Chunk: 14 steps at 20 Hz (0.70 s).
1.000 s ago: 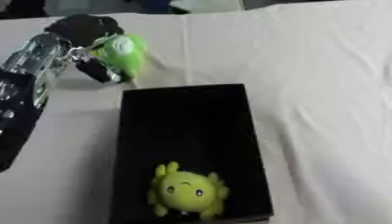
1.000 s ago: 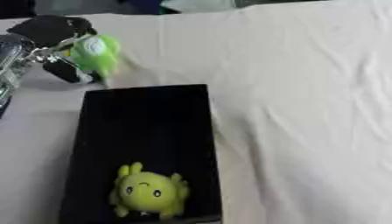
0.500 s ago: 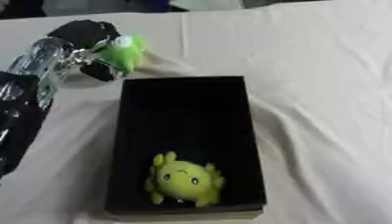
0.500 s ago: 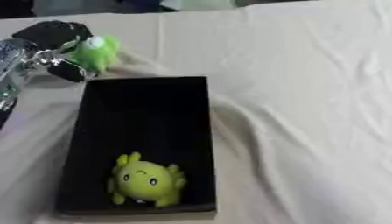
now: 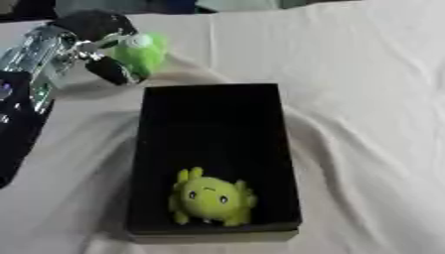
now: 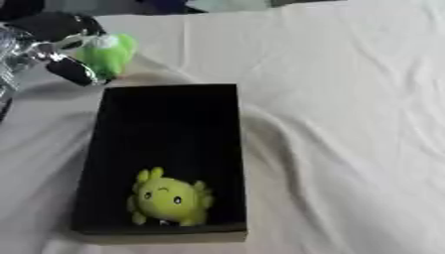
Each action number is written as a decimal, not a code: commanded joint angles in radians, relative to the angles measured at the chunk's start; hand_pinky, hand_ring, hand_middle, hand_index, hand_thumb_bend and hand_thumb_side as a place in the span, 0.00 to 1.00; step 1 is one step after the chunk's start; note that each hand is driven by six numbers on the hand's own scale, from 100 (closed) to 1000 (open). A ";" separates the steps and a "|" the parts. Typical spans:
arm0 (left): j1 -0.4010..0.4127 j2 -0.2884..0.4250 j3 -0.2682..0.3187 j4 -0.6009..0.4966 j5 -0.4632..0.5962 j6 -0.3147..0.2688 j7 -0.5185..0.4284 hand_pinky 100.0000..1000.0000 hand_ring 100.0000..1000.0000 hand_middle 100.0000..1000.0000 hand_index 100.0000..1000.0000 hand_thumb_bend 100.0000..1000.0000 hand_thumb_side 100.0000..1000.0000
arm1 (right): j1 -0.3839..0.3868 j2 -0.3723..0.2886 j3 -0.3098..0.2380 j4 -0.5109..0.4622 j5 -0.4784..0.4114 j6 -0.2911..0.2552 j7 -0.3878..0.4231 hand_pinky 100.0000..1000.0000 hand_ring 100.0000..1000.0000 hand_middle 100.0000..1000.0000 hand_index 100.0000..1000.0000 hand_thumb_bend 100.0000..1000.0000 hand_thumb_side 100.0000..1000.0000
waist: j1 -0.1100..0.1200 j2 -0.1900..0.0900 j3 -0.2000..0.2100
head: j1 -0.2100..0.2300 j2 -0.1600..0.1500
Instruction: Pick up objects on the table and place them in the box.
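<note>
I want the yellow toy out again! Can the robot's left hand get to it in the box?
Probably not right now: the left hand is curled around the green toy. The box is open on top, with nothing covering the yellow toy.

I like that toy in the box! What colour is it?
The plush toy is yellow-green with small dark eyes, clearest in the left eye view.

My left arm comes in from the left edge and reaches up toward the far left of the view, its silver forearm leading to my black left hand. My wrist bends so the hand arches over, fingers curled down and inward, closed around something green. My right arm and hand do not show in either eye view.
</note>
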 commanded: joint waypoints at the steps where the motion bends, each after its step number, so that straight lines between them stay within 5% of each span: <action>1: -0.024 0.039 0.012 -0.030 0.000 0.014 -0.017 0.85 0.86 0.86 0.90 0.43 0.57 | -0.006 -0.024 -0.009 -0.015 -0.005 0.002 0.004 0.80 0.75 0.65 0.79 0.00 1.00 | -0.002 -0.033 0.002 | -0.008 0.010; 9: -0.025 0.048 0.015 -0.073 0.016 0.019 -0.011 0.77 0.79 0.77 0.81 0.23 0.50 | -0.025 -0.018 -0.006 -0.015 -0.011 0.019 0.021 0.80 0.75 0.66 0.80 0.00 1.00 | -0.001 -0.054 0.009 | -0.016 0.018; 14: -0.017 0.071 -0.001 -0.195 0.061 0.003 -0.025 0.77 0.78 0.77 0.81 0.21 0.51 | -0.023 -0.021 -0.009 -0.015 -0.009 0.026 0.021 0.80 0.75 0.65 0.79 0.00 1.00 | -0.002 -0.062 0.018 | -0.029 0.033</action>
